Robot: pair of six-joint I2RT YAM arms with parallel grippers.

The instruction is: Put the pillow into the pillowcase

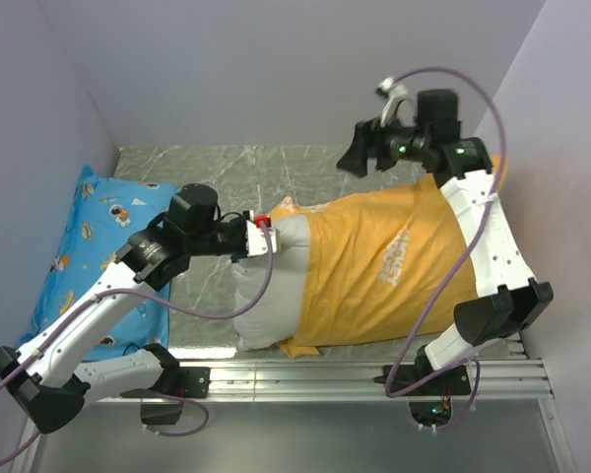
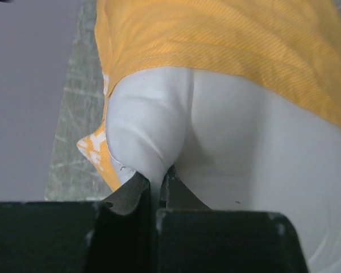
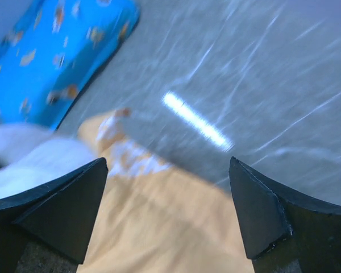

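**Ana:** Where is the pillow?

**Ben:** The pillow [image 1: 271, 296] lies across the middle of the desk [image 1: 227, 168], most of it inside the pillowcase [image 1: 384, 261]. Only its white left end sticks out of the opening, on the left arm's side.

**Ana:** And the case itself?

**Ben:** It is orange and lies with a small white logo facing up. It covers the pillow from about the middle to the right end, where it runs under the right arm. At the opening, a corner of orange cloth with white print peeks out on the far side of the bare white end.

**Ana:** What is the left pincer doing?

**Ben:** The left pincer [image 2: 156, 187] is pressed together on a fold of the pillow's white cloth at the exposed end. In the wrist view the fabric puckers up between the two black jaws, with the orange hem just above.

**Ana:** And the right one?

**Ben:** The right pincer [image 1: 358, 156] is spread wide and grips nothing. It hangs in the air over the far side of the desk, near the pillowcase's far edge. Its own view is blurred, but orange cloth and grey marbled desk show between the fingers.

**Ana:** Anything else there?

**Ben:** A blue cartoon-print pillow [image 1: 94, 232] lies at the left by the wall, apart from the white one, and the left arm reaches over it.
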